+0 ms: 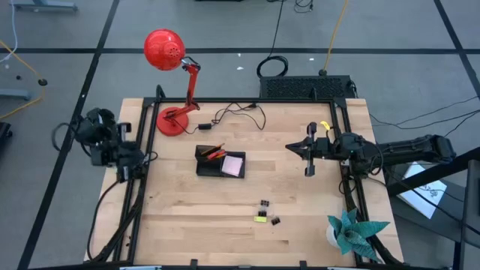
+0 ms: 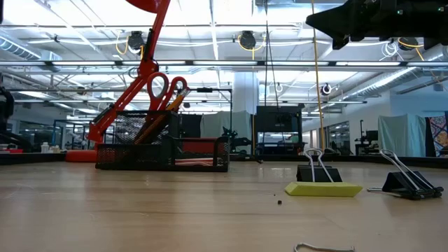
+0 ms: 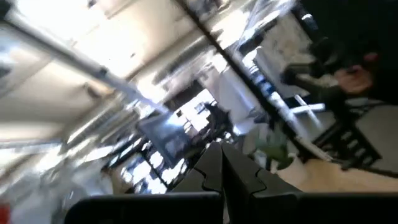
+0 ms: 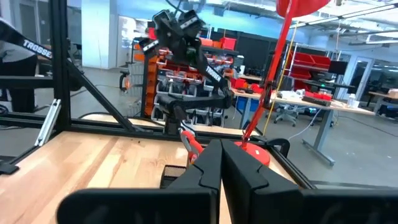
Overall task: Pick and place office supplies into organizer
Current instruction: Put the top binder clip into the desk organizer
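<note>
Right wrist view: frame [image 4: 37,45] reads "TROSSEN".

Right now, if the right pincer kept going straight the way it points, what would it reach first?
Probably the organizer. The right pincer, shut, points across the table toward it, with bare wood between in the high view. It hangs well above the tabletop, so it might pass over and meet the left arm.

Black organizer [image 1: 219,163] mid-table holds red scissors [image 2: 166,89] upright, pink pad [image 1: 232,165]; binder clips [image 1: 265,204], yellow piece [image 1: 260,218] nearer front.
</note>
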Robot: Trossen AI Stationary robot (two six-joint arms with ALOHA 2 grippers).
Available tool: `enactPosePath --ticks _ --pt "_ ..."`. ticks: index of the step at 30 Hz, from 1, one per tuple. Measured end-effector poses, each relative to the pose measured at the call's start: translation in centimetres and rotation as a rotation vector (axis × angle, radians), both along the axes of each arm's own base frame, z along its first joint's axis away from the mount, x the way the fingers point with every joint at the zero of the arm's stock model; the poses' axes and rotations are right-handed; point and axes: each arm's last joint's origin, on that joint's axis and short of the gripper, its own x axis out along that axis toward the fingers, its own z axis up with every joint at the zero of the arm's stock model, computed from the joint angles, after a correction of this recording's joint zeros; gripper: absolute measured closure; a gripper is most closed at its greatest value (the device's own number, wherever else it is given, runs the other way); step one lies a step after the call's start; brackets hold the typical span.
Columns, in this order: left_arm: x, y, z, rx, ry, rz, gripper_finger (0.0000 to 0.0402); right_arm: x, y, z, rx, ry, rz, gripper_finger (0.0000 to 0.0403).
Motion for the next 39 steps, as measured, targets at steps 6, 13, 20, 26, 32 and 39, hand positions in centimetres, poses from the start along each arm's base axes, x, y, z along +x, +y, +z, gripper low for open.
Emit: enactPosePath --ticks 6,13,20,26,32,39 --pt "0.8 -1.3 -1.2 0.082 0.016 -0.029 0.0401 0.4 -0.4 -0.3 0.001 0.012 0.061 0.0399" --pt "2.2 -2.5 -4.0 0.037 0.089 -0.031 0.0401 1.1 -1.2 -0.8 0.029 0.032 0.097 0.0399" --pt "4.6 -4.2 -8.9 -0.055 0.167 -0.143 0.0401 1.5 -1.9 -1.3 0.049 0.056 0.096 0.0399" --pt "6.5 -3.9 -11.6 -0.305 0.341 -0.097 0.0401 1.6 -1.9 -1.4 0.055 0.061 0.098 0.0399" --pt "8.1 -3.4 -13.8 -0.450 0.527 -0.056 0.0400 1.6 -1.8 -1.4 0.096 0.062 0.148 0.0399" --pt "9.6 -3.5 -14.4 -0.381 0.511 -0.185 0.0400 1.5 -2.2 -1.6 0.146 0.072 0.147 0.0399"
